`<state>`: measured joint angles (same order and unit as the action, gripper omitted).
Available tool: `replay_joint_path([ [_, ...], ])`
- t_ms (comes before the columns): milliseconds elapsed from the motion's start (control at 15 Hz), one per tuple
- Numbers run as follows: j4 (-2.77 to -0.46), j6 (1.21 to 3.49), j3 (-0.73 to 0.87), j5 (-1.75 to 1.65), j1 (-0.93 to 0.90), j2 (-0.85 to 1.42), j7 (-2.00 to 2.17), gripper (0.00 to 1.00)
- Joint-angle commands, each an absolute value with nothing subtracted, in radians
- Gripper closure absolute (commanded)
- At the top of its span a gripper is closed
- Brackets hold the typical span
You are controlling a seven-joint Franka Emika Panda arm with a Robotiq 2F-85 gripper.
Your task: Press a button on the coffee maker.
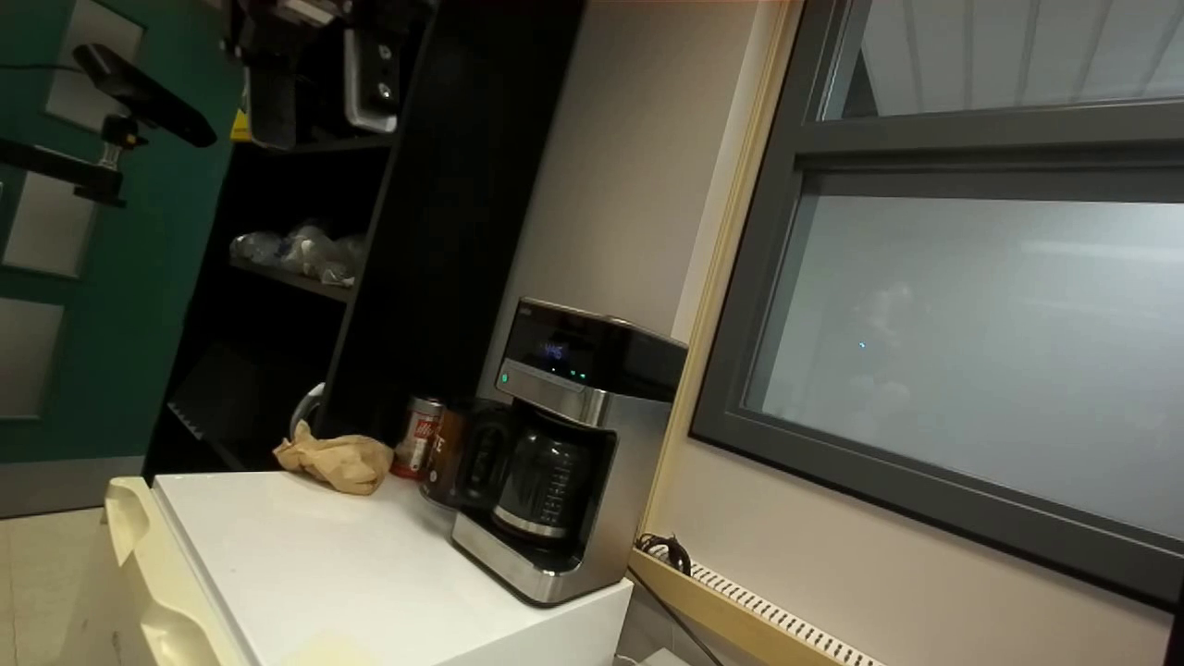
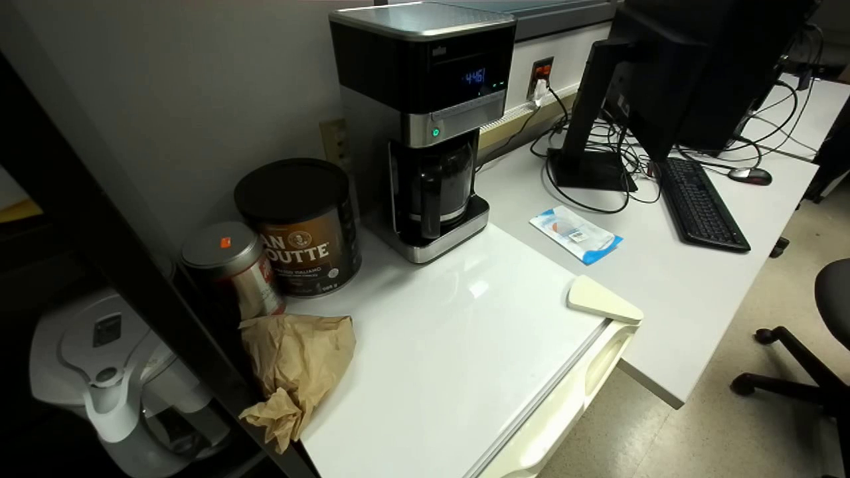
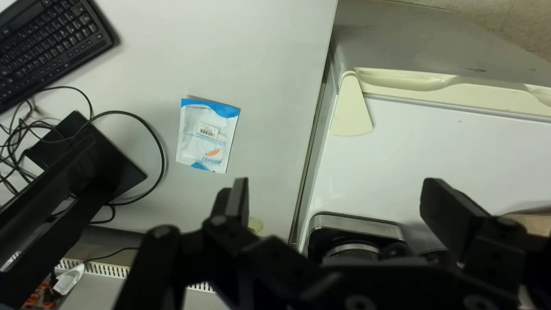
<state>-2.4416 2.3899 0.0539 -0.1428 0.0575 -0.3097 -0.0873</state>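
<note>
The black and silver coffee maker (image 1: 638,462) stands on a white cabinet top (image 1: 305,564), and it also shows in an exterior view (image 2: 378,63). Its display is lit, and a small green-lit button (image 2: 435,132) sits on the silver band, also visible in an exterior view (image 1: 504,378). The dark glass carafe (image 1: 546,476) is inside it. My gripper (image 1: 324,120) is open and empty, high above the cabinet and apart from the coffee maker. In the wrist view my gripper (image 3: 335,183) has its fingers wide apart. The gripper's body hides most of the coffee maker there; its base (image 3: 357,226) shows.
A large brown can (image 2: 305,259), a silver and red can (image 2: 255,285) and a crumpled paper bag (image 2: 299,372) stand beside the coffee maker. A black shelf (image 1: 444,185) rises behind them. A desk with a packet (image 2: 574,234), monitor (image 2: 644,86) and keyboard (image 2: 700,202) adjoins the cabinet.
</note>
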Motion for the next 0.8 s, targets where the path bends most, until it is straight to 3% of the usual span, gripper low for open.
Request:
replay_joint_path([
  [0,-2.382,2.438,0.034,-0.171,0.055,-0.222,-0.077,0.0],
  [733,-2.232,2.495,0.007,-0.244,0.043,-0.042,-0.064,0.0],
])
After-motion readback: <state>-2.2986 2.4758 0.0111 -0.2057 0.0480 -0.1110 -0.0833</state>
